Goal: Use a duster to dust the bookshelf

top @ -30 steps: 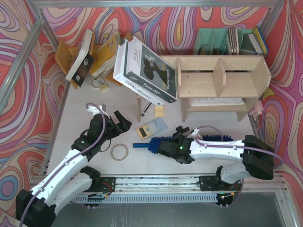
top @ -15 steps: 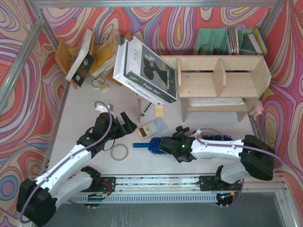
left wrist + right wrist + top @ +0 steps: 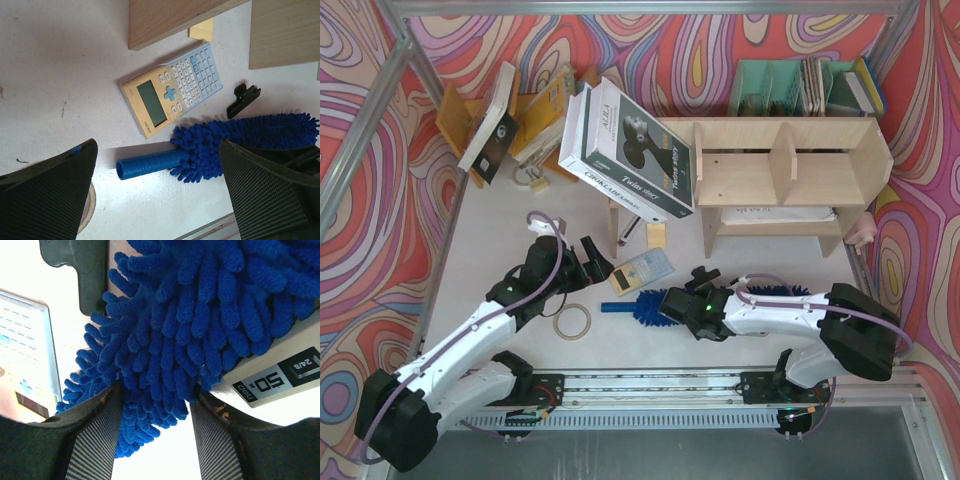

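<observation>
While right fingers (image 3: 95,440) pinch duster (image 3: 200,315), left fingers (image 3: 45,190) spread wide.

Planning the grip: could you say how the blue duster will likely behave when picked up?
The duster looks fluffy, so probably light. Its strands bunch inside the right tool, suggesting a spongy grip. The slim handle seems stiff.

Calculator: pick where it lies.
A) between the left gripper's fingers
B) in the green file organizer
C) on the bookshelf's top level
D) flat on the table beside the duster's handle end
D: the calculator lies flat on the table, right next to the duster where its handle meets the fluff.
</observation>
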Robot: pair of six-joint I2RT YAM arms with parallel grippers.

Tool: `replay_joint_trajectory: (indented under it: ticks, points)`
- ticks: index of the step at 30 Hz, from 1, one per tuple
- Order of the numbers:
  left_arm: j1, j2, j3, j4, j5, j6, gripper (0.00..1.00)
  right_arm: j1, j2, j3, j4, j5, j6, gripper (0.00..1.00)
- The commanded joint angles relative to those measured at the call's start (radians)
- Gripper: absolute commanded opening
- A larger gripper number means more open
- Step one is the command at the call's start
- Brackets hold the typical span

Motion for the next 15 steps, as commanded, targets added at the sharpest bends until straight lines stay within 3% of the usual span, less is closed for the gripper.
replay_joint_trajectory:
  ticks: [1, 8, 15]
  points:
    - [-0.012, 0.012, 0.031, 0.024, 0.005, 0.021, 0.98, -0.009, 0.021, -0.002, -0.025, 0.008, 0.037, 0.51]
    - [-0.017, 0.022, 0.034, 0.017, -0.001, 0.022, 0.98, -0.009, -0.030, -0.014, -0.056, 0.023, 0.098, 0.40]
    - [-0.019, 0.012, 0.030, 0.011, -0.005, 0.023, 0.98, -0.009, -0.073, -0.002, -0.066, 0.077, 0.102, 0.23]
